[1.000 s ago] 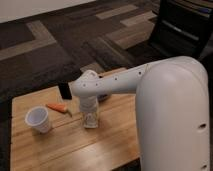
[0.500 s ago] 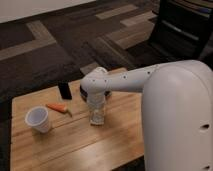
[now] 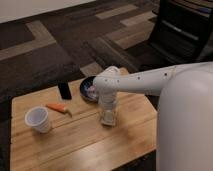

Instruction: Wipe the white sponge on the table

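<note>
— Where is your gripper?
— My gripper [image 3: 107,118] points down mid-table [image 3: 85,146], on the white sponge [image 3: 106,122]; clamped or not, I cannot tell.
— Open room?
— Bare planks run to the near edge. The white cup [image 3: 38,119] and carrot [image 3: 57,107] lie off to the left; the dark bowl [image 3: 87,90] sits just behind.

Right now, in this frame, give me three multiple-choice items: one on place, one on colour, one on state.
1. Where is the gripper relative to the table? A beyond its left end; B low over its middle; C high above it.
2. What colour is the cup? A red; B white; C green.
3. How does the cup stand? A upright; B on its side; C upside down.
Answers: B, its tip is a little above the planks, right of the carrot; B, its wall is white; A, its open mouth faces up.
</note>
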Action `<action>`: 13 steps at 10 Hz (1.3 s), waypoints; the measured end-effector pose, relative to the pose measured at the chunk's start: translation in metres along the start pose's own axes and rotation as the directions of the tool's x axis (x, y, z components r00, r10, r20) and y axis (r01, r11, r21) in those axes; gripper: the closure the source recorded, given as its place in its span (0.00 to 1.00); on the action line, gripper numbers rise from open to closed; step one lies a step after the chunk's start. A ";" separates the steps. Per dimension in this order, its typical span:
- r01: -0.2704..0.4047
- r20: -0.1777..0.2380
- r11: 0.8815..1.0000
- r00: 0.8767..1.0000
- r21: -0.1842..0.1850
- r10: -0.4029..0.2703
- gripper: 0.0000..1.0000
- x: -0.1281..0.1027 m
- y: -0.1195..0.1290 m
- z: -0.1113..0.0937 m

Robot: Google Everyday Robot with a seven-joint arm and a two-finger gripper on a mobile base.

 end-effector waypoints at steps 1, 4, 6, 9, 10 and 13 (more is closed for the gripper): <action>-0.049 0.002 0.999 0.999 0.017 0.049 1.00 0.007 -0.019 -0.001; -0.096 -0.040 0.995 0.994 0.019 0.097 1.00 0.031 -0.029 0.014; -0.094 -0.073 0.996 0.993 0.009 0.094 1.00 0.044 -0.021 0.026; -0.032 -0.104 0.999 0.994 -0.012 0.030 1.00 0.055 0.004 0.035; 0.000 -0.102 1.000 0.995 -0.026 -0.003 1.00 0.056 0.016 0.033; 0.136 -0.082 0.988 0.987 -0.075 -0.142 1.00 0.053 0.067 0.021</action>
